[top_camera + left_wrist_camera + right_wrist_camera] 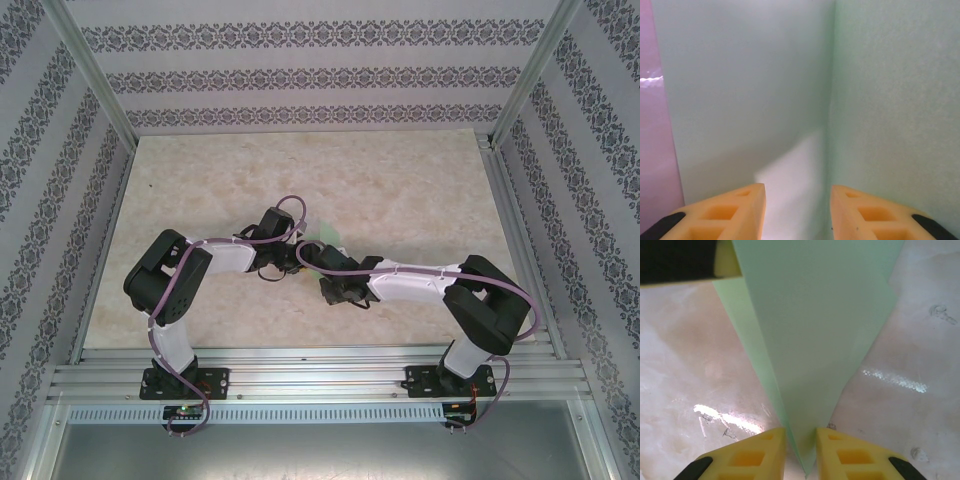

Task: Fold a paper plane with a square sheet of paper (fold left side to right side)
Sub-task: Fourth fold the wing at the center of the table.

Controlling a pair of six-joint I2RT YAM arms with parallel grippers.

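Since the paper plane [815, 340] already looks dart-folded, little seems left: your left gripper [797, 189] gapes; your right gripper [800, 431] sits nearly closed astride its 6 o'clock tip, grip unclear.

Both arms lean in over the marbled surface [400, 190] and meet near its middle. The left arm [215, 258] reaches toward 2 o'clock, the right arm [415, 283] toward 10 o'clock. A sliver of the light green paper plane [322, 240] peeks out between their tips. Can't really make out how it's held.
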